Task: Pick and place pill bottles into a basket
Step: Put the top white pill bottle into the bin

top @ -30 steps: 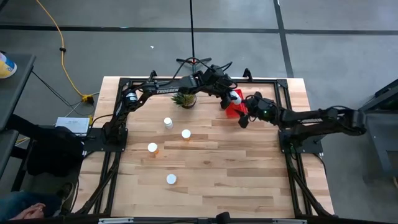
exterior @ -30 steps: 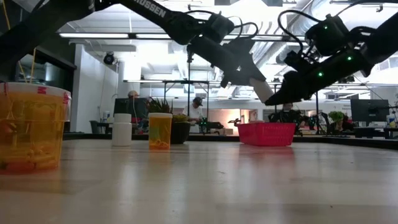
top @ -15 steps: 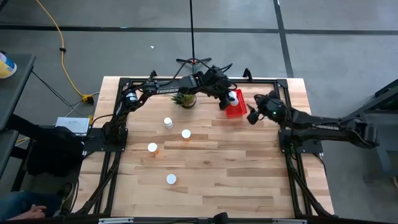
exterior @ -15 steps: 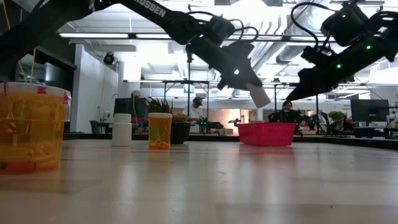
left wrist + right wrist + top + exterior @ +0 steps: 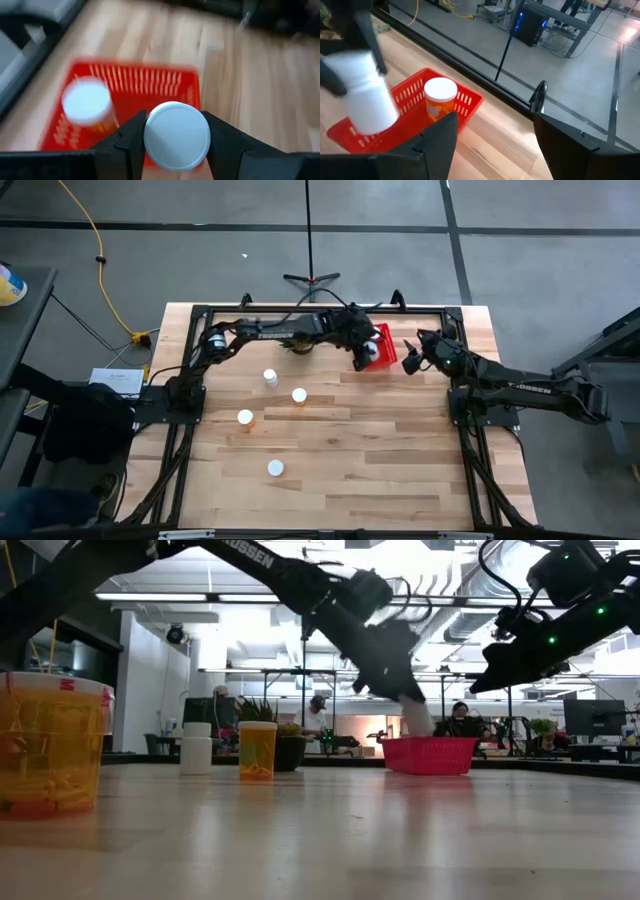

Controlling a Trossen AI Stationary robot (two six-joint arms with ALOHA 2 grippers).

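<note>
While one pill bottle (image 5: 177, 136) is pinched at its white cap between the fingers of the left hand (image 5: 362, 352), this hand has been lowered to the red basket (image 5: 385, 350), where it was held higher above it a moment before. From this it is judged that the release into the basket is close, but the bottle is not yet let go. One bottle with an orange body (image 5: 440, 99) is already seen standing inside the basket. The left arm is stretched along the far edge of the worktop (image 5: 400, 470), past the green potted plant (image 5: 297, 344), and its wrist is tilted down over the basket.

The right hand (image 5: 412, 356) has been drawn back from the basket and is now held just beside it, raised over the worktop. Its fingers are spread and nothing is held between them. Four other bottles (image 5: 270, 378) are left standing on the worktop, well apart from the basket.
</note>
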